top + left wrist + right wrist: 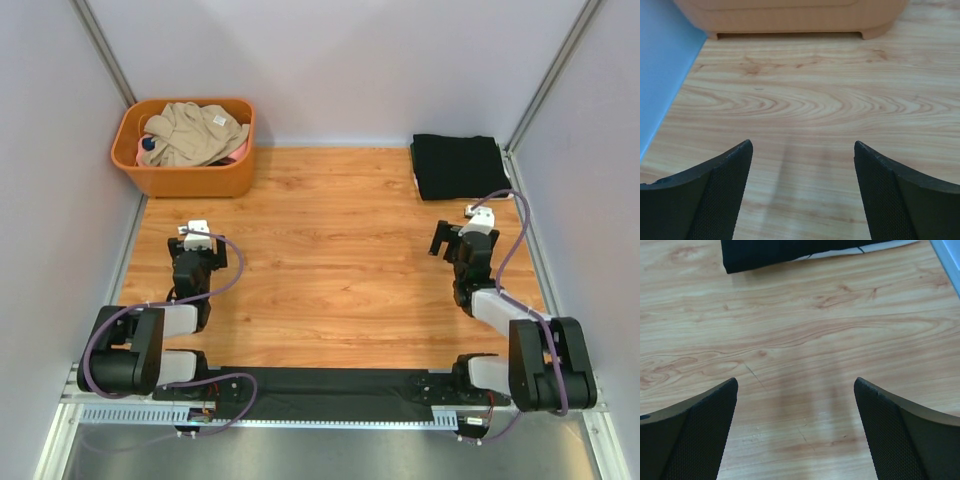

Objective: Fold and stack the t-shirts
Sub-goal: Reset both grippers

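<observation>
Top external, black t-shirt [458, 166] folded, perhaps white beneath, left fingers [715, 195] and right fingers [695, 435] spread.

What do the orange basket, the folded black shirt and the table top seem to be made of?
The orange basket looks like moulded plastic: smooth, evenly coloured, rounded corners. The folded black t-shirt is soft matte cloth, with limp folded edges. The table top is wood or wood-look laminate; grain lines show.

Basket [185, 180], holding a heap of garments [190, 132], stands ahead of the left gripper [802, 150]; folded t-shirt [460, 165] lies on the table [330, 260] just ahead of the right gripper [796, 385], far right of the left gripper.
</observation>
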Robot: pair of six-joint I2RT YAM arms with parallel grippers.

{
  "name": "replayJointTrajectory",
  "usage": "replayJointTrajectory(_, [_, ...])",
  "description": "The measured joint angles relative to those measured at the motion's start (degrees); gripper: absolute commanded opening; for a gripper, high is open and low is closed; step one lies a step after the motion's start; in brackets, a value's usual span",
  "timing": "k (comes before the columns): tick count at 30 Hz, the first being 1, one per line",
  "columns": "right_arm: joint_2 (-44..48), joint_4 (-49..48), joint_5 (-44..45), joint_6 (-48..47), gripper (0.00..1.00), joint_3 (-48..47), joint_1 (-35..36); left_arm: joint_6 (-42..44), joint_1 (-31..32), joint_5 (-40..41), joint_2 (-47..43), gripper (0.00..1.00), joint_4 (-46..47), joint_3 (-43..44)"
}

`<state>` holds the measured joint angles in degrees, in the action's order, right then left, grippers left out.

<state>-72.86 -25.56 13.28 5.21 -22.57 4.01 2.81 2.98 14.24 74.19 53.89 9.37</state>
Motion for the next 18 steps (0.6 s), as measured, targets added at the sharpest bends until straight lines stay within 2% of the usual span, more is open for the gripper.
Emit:
replayJointTrajectory(1, [1.0, -1.1, -0.7, 0.1, 1.00, 0.9, -0.7, -0.3, 0.0, -0.8, 0.1, 0.99, 0.3, 0.0])
replayJointTrajectory(4, [3.8, -4.3, -3.3, 0.9, 1.00, 3.8, -4.3, -1.0, 0.0, -2.7, 0.1, 1.00, 0.1, 0.2])
replayJointTrajectory(7, [2.8, -5.2, -5.0, 1.7, 1.00, 3.7, -7.4, -1.3, 0.0, -3.8, 0.1, 1.00, 0.1, 0.2])
replayJointTrajectory(18, [-0.6, -4.7, -9.9, 2.0, 1.00, 0.9, -7.7, -1.5, 0.0, -4.8, 0.1, 1.00, 0.1, 0.2])
